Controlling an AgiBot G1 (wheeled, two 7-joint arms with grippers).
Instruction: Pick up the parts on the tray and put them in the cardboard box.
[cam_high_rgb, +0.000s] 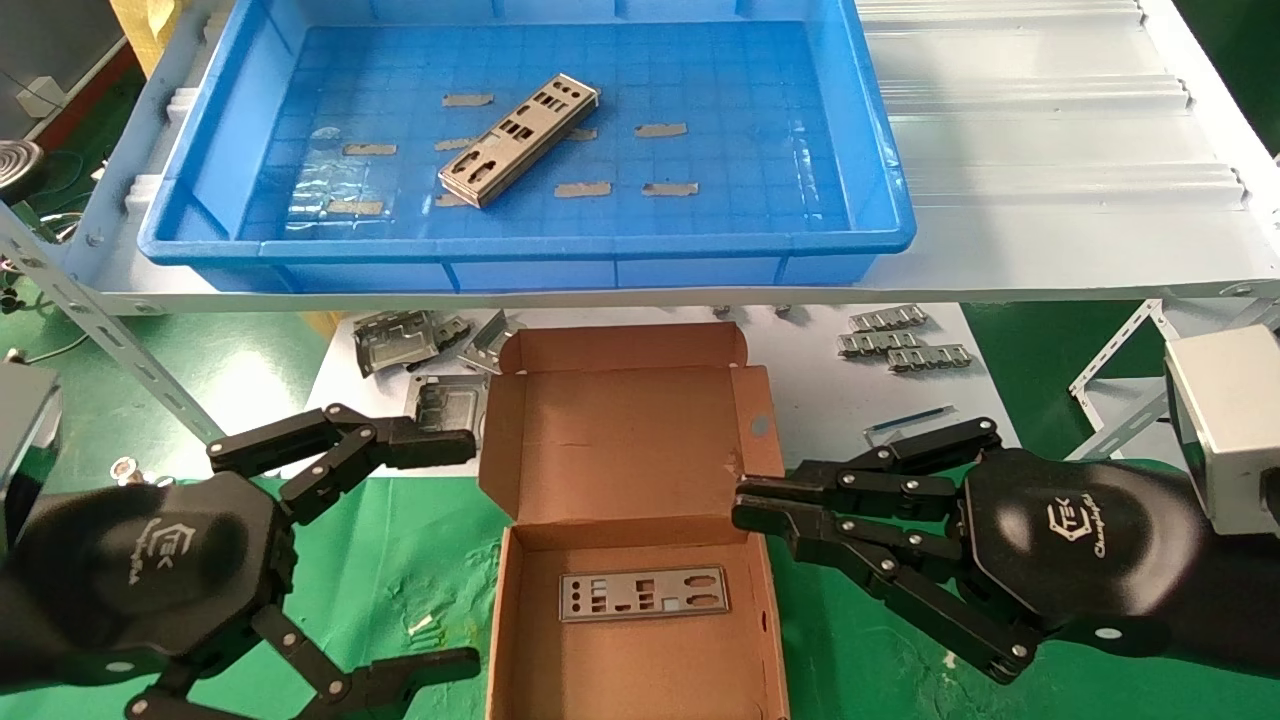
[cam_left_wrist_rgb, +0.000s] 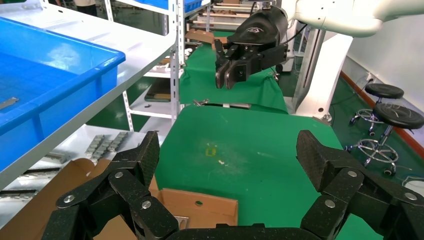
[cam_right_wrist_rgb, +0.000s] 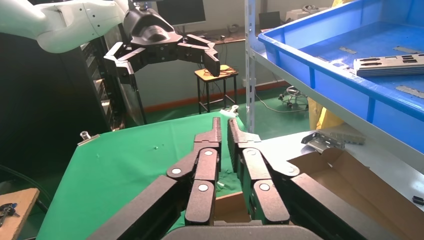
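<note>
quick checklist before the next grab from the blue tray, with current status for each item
1. Parts left on the tray: a small stack of plates lies there: ok.
2. Cardboard box open, lid back: ok.
3. One plate in the box, flat on the floor: ok.
4. Left gripper open and empty, beside the box: ok.
5. Right gripper shut, empty, at the box's right wall; not ready to grasp: not ok.
6. Number of plates in the stack: cannot tell.

Glossy blue plastic tray (cam_high_rgb: 890, 215), matt corrugated cardboard box (cam_high_rgb: 610, 440), silvery metal parts (cam_high_rgb: 518, 140)
</note>
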